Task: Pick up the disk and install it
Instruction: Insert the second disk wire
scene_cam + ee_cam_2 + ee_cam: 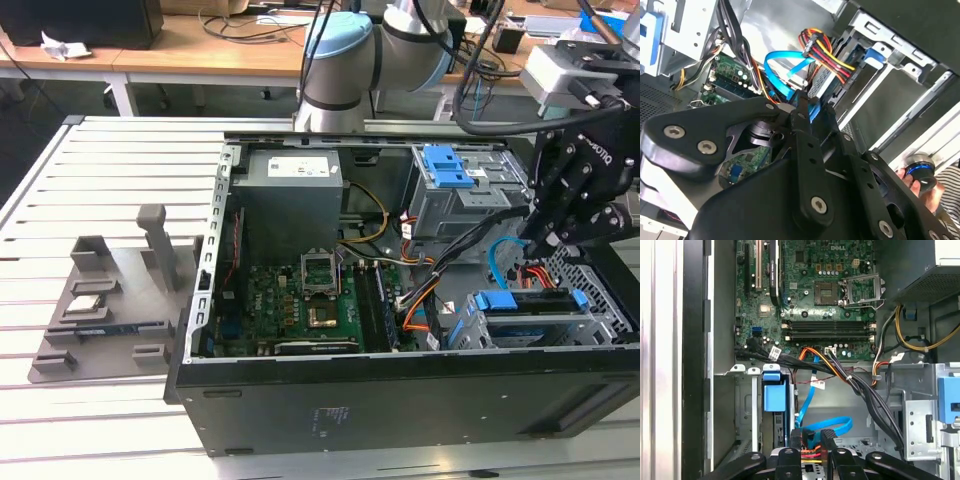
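The disk point(530, 302), silver in a bright blue carrier frame, sits in the lower drive cage at the exterior view's right of the open computer case point(300, 385). In the first wrist view the disk point(775, 396) stands edge-on in its bay, blue tab showing. My gripper point(537, 245) hangs just above the cage's cable end. Its black fingers point(796, 440) stand a small gap apart, with the blue data cable point(832, 424) and red-yellow power wires point(811, 456) beyond the gap. Nothing is clamped. In the second wrist view the gripper point(815, 107) sits close over those wires point(827, 50).
A second drive cage with a blue carrier point(447, 166) sits at the back. Power supply point(290, 190) and motherboard point(300, 300) fill the case's left. A grey fixture point(110, 300) holding a small chip point(86, 304) lies outside. A person's hand point(912, 182) holds a round knob nearby.
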Controlling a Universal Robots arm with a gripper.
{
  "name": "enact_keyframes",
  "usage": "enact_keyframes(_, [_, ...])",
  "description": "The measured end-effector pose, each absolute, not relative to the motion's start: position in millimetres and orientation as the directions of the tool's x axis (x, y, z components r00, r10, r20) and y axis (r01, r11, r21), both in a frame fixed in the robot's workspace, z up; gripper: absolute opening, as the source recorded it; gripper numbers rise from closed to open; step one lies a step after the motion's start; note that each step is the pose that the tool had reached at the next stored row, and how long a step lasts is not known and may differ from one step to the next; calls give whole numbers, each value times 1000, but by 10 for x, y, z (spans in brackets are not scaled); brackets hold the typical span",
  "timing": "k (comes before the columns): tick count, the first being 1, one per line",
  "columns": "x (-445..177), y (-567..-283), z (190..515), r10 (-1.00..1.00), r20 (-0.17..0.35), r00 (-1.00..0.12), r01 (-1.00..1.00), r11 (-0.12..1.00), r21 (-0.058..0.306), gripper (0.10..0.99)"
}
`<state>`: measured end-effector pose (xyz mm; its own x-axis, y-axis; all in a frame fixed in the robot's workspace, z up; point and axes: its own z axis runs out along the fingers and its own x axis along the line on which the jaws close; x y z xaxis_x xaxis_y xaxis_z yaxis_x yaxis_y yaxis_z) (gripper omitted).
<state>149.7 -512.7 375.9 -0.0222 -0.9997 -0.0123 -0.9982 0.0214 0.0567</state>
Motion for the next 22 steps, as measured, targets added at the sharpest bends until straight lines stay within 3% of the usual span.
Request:
enact_keyframes(6, [1453,-5127,3729,-1000,-11,-9,-998,8,57,286])
enact_keyframes(8, [1453,-5127,3729,-1000,-11,-8,-998,8,57,161])
enact_keyframes(22, [1453,-5353,3673,-999,6,32,-998,-32,57,161])
